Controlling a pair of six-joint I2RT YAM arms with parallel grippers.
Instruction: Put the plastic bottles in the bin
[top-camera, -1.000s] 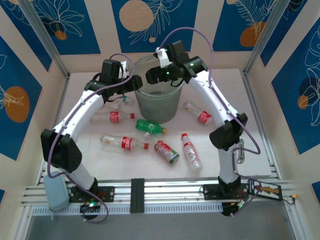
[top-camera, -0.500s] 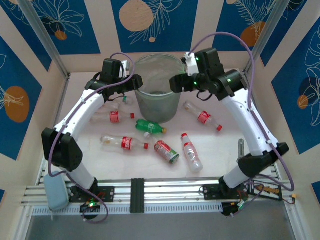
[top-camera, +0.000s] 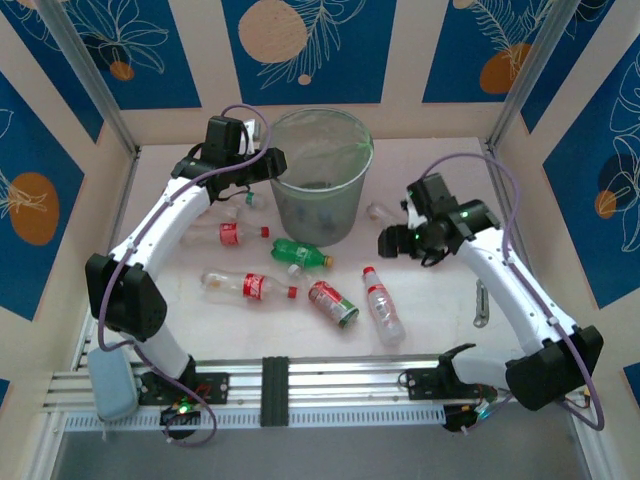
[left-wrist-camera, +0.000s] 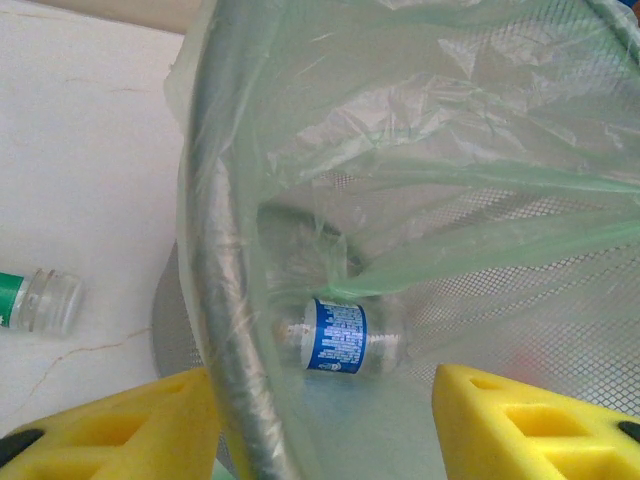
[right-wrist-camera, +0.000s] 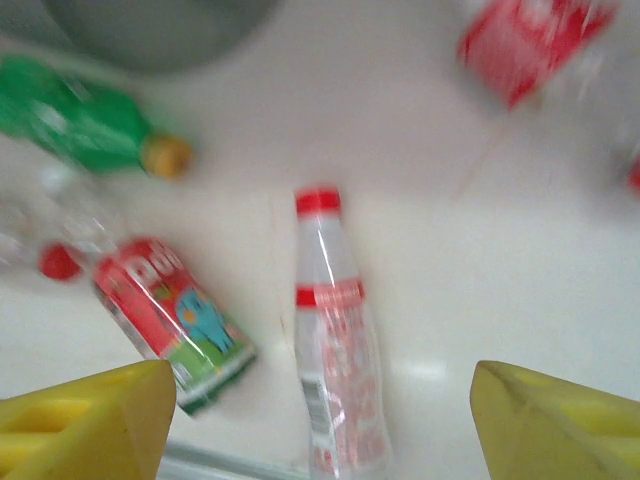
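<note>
Your left gripper (top-camera: 268, 165) straddles the bin (top-camera: 320, 205) rim at its 9 o'clock, jaws released, clamping nothing. A blue-labelled bottle (left-wrist-camera: 340, 338) lies inside. Your right gripper (top-camera: 392, 243) hovers at the bin's 4 o'clock, jaws spread and empty, over a red-capped bottle (right-wrist-camera: 335, 340). A green bottle (top-camera: 300, 252) lies at the bin's 6 o'clock.

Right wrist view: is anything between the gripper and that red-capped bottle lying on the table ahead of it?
Nothing visible does. The right gripper, open, faces the red-capped bottle; the red-labelled container beside it lies apart.
</note>
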